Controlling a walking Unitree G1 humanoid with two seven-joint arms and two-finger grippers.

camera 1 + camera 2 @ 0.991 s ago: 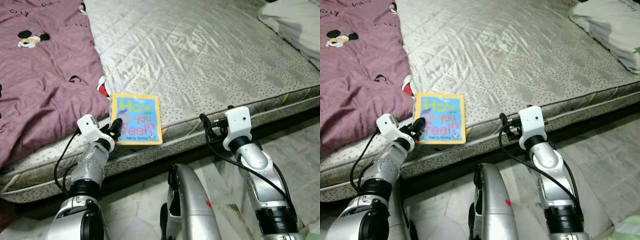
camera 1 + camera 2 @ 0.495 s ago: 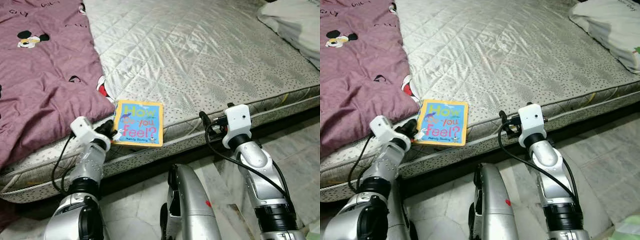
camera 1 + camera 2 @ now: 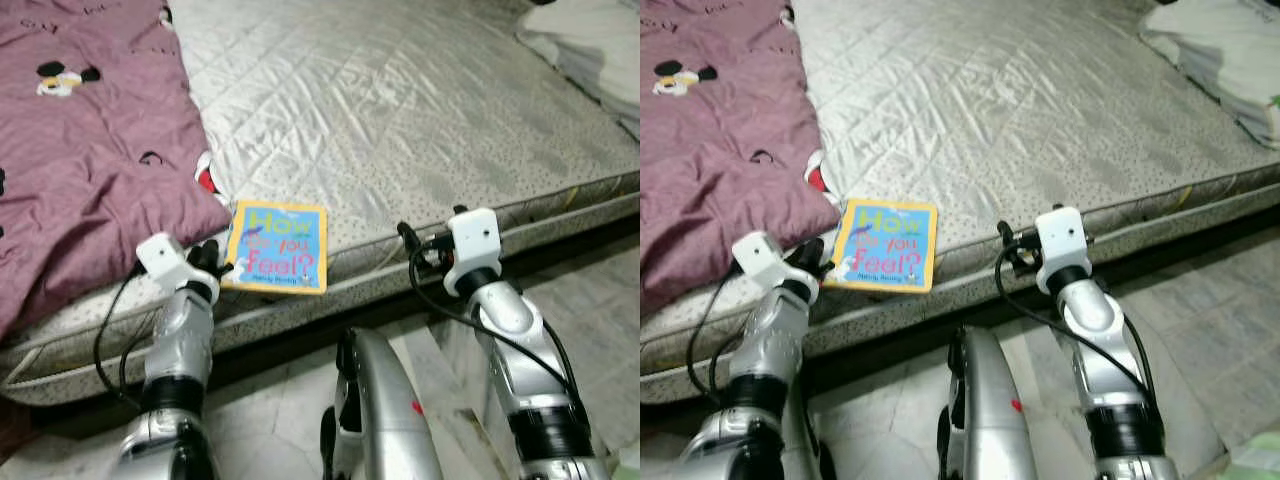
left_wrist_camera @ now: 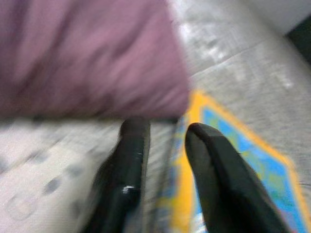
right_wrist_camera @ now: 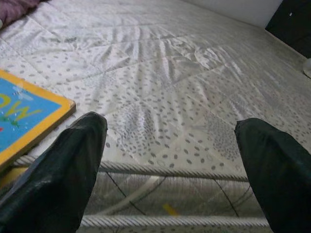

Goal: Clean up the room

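Where the mattress [image 3: 420, 110] meets its front edge, a book [image 3: 276, 247] lies flat, just beside the purple blanket [image 3: 80, 150]. Left gripper [image 4: 163, 133] at the book's near corner — fingers slightly parted, nothing clamped between them. Right gripper [image 5: 170, 136] spread wide, empty — raised at the mattress edge, well apart from the book.

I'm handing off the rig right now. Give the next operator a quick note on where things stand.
Left gripper: at the book's left edge; fingers close together, grip unconfirmed.
Right gripper: open, idle at the mattress edge, holding nothing.
Book lies flat at the mattress's front edge, beside the purple blanket. A pillow sits at the far right.
Done: book reached. Left: pick it up and put it away.
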